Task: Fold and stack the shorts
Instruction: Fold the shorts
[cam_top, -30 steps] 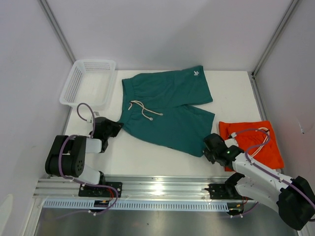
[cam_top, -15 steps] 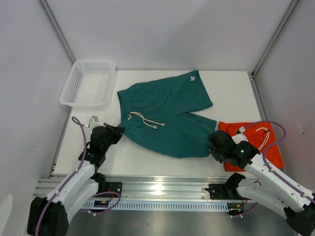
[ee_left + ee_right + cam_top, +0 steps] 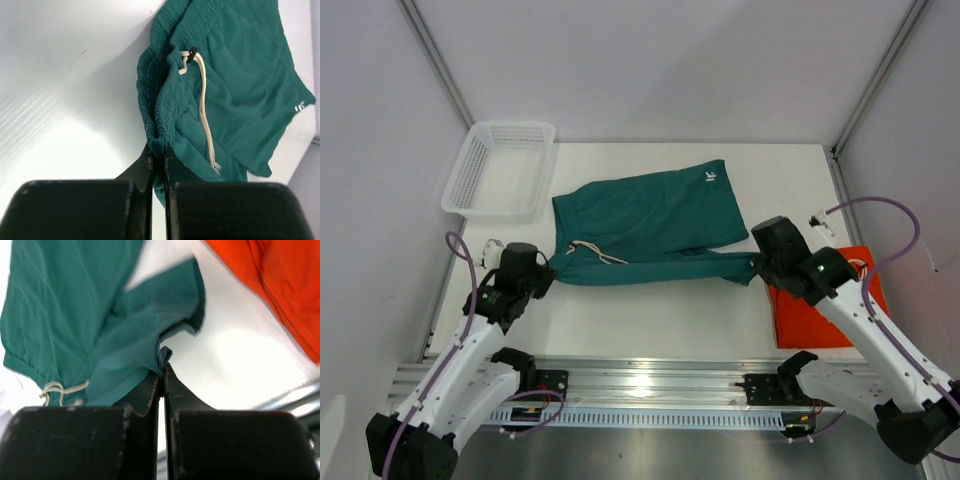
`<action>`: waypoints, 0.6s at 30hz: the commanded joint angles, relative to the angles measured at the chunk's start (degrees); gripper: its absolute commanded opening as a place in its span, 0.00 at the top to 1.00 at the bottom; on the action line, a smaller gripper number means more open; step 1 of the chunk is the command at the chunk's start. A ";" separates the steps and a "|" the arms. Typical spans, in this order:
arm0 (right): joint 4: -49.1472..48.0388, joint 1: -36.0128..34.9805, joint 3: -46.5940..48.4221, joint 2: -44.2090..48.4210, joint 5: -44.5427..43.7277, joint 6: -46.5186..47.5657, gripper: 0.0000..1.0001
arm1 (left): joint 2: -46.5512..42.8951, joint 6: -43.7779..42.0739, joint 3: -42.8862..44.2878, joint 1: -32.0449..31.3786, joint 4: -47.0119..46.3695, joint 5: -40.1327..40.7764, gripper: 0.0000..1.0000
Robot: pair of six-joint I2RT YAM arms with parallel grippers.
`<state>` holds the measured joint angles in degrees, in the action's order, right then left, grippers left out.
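L gripper (image 3: 159,156) is closed tight, black fingers w/ only a fold of cloth between them, pinching the gathered waistband corner of the teal green soft fabric shorts (image 3: 650,212). R gripper (image 3: 161,371) is likewise clamped to a thin slit, biting a bunched leg hem of the same pair. The near edge of the cloth runs as a narrow ridge btwn the two grippers, lifted well off the table at each pinch; the rest lies on the white surface (image 3: 650,315) beyond both. White drawstring (image 3: 204,100) trails just past L gripper's tips; small white logo (image 3: 710,177) sits beyond R gripper, to its left. Bright orange-red fabric shorts (image 3: 820,308) lie flat just right of R gripper, partly under that arm; the wrist view shows a strip of bare surface btwn the two pairs. White mesh plastic basket (image 3: 470,170) stands beyond L gripper, near the waistband's far corner.
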<state>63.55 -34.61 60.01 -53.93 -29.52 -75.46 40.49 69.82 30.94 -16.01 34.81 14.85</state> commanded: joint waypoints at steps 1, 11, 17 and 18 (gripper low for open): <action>-8.51 6.72 3.79 -3.80 -0.02 13.22 1.00 | 4.33 3.65 6.23 0.10 5.71 5.27 1.00; -20.21 17.55 16.53 -19.71 9.30 24.66 1.00 | 14.08 6.20 18.71 1.50 5.88 6.33 1.00; -24.52 20.37 25.15 -30.96 15.01 27.29 1.00 | 20.67 7.70 22.75 6.42 3.87 2.55 1.00; -24.96 20.89 27.42 -33.93 16.15 27.47 1.00 | 22.51 8.05 23.72 7.65 3.86 2.03 1.00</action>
<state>42.72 -15.86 81.97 -82.67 -15.20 -51.35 60.31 76.27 50.94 -11.51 38.28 15.70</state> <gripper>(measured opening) 0.010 0.037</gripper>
